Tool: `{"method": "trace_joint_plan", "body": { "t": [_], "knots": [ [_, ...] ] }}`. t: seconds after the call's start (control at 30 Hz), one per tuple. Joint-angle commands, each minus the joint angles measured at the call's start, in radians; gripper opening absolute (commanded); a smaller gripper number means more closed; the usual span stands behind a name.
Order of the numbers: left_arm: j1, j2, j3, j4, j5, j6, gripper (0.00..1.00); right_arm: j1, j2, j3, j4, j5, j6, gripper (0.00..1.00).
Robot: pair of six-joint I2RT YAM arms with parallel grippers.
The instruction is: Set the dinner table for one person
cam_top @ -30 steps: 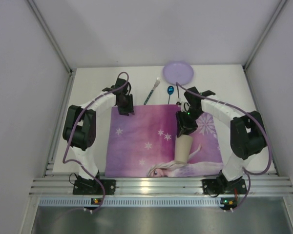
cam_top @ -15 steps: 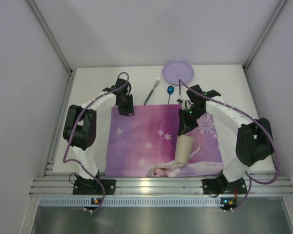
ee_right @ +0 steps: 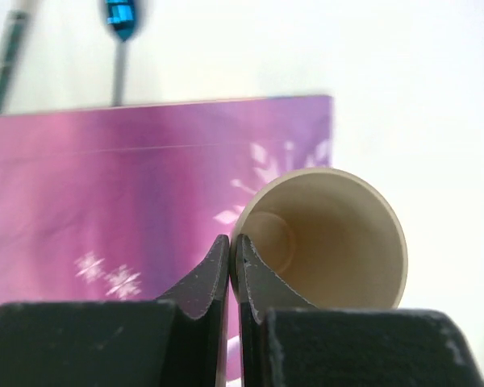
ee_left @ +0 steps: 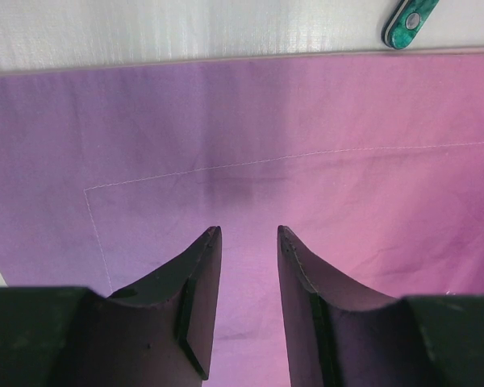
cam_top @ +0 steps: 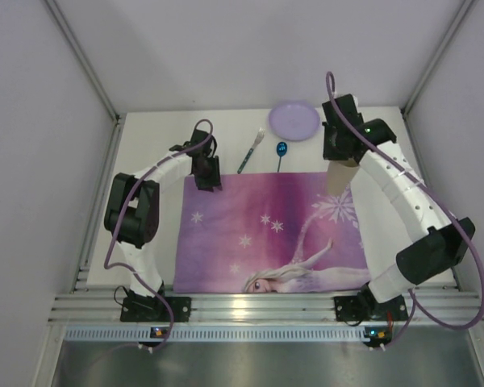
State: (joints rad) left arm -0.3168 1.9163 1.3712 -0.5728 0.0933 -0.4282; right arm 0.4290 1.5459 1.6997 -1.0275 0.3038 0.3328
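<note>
My right gripper is shut on the rim of a tan paper cup and holds it above the far right corner of the purple-pink placemat. In the right wrist view the cup is open toward the camera, its wall pinched between my fingers. My left gripper is open and empty over the placemat's far left corner. A lilac plate, a fork and a blue spoon lie on the white dinner table beyond the placemat.
An aluminium rail runs along the near edge. Grey walls close in the left, right and far sides. The fork's green handle tip shows in the left wrist view. The spoon shows in the right wrist view.
My right gripper has lifted the cup off the middle of the placemat and carried it to the far right. The left arm has not moved.
</note>
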Motion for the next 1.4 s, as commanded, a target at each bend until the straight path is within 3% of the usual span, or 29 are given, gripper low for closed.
{"method": "trace_joint_plan", "body": {
  "t": [0.0,0.2,0.37,0.67,1.03,1.3,1.37],
  "knots": [
    [0.002,-0.025,0.012,0.040,0.000,-0.011,0.39,0.013,0.005,-0.144,0.107,0.270,0.073,0.00],
    [0.002,-0.052,0.014,0.025,-0.010,-0.007,0.39,0.008,-0.058,-0.469,0.484,0.218,0.081,0.00],
    [0.002,-0.069,0.003,0.018,-0.020,-0.006,0.39,0.005,-0.041,-0.491,0.604,0.281,0.088,0.00],
    [0.002,-0.077,-0.003,-0.001,-0.043,-0.006,0.39,0.004,-0.018,-0.357,0.642,0.327,0.031,0.00],
    [0.001,-0.023,0.080,-0.022,-0.060,-0.001,0.39,0.008,0.101,-0.422,0.624,0.268,0.095,0.00],
    [0.001,0.006,0.111,-0.003,-0.052,-0.003,0.39,0.008,0.118,-0.379,0.595,0.221,0.063,0.00],
    [0.001,0.018,0.123,0.002,-0.050,-0.003,0.39,0.010,0.125,-0.365,0.575,0.212,0.055,0.10]
  ]
}}
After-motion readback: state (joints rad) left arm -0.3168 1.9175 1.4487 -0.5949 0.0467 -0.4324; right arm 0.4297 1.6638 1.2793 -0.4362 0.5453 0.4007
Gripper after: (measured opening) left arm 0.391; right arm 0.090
